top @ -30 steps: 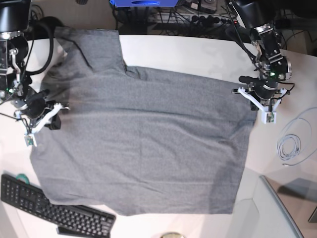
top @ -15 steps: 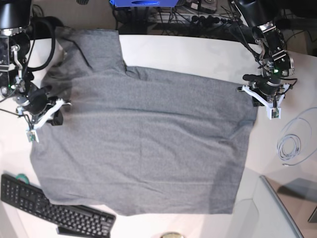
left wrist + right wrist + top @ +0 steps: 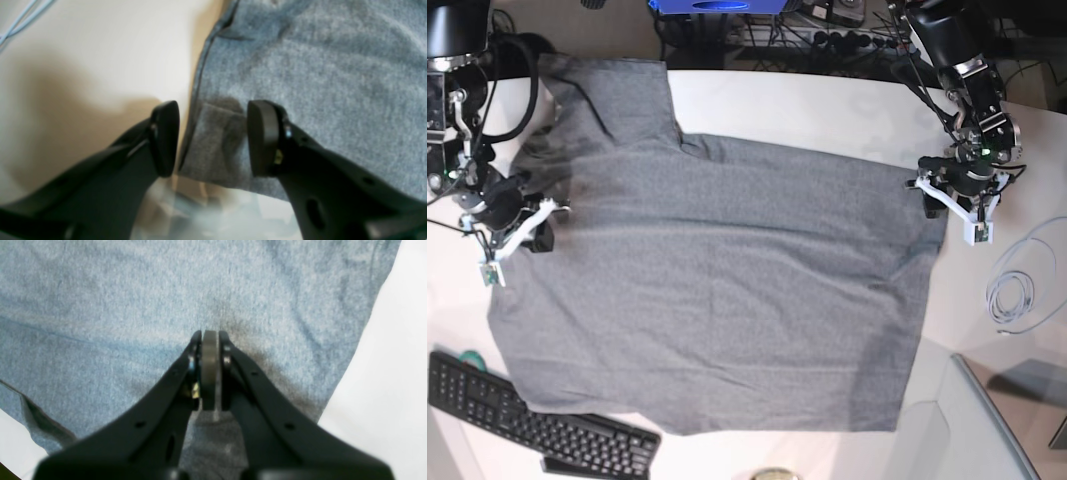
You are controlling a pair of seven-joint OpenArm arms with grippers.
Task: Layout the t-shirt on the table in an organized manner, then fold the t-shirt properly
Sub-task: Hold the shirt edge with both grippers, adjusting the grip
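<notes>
The grey t-shirt [image 3: 727,290] lies spread flat over the white table [image 3: 827,110], one sleeve reaching to the back left. My left gripper [image 3: 935,205] is at the shirt's right edge. In the left wrist view it [image 3: 213,138] stands open, and a small raised fold of the hem [image 3: 217,143] sits loose between its fingers [image 3: 165,138]. My right gripper [image 3: 545,232] is at the shirt's left edge. In the right wrist view it [image 3: 209,370] is shut, tips down in the fabric [image 3: 100,306], with dark creases drawing in to them.
A black keyboard [image 3: 537,430] lies at the front left, partly under the shirt's corner. A coiled pale cable [image 3: 1012,300] lies right of the shirt, and a grey slab [image 3: 987,420] fills the front right corner. Dark cables and a power strip [image 3: 827,40] run behind the table.
My left gripper has opened and let go of the shirt's right edge, shifting slightly back. My right gripper has barely moved, still shut.
</notes>
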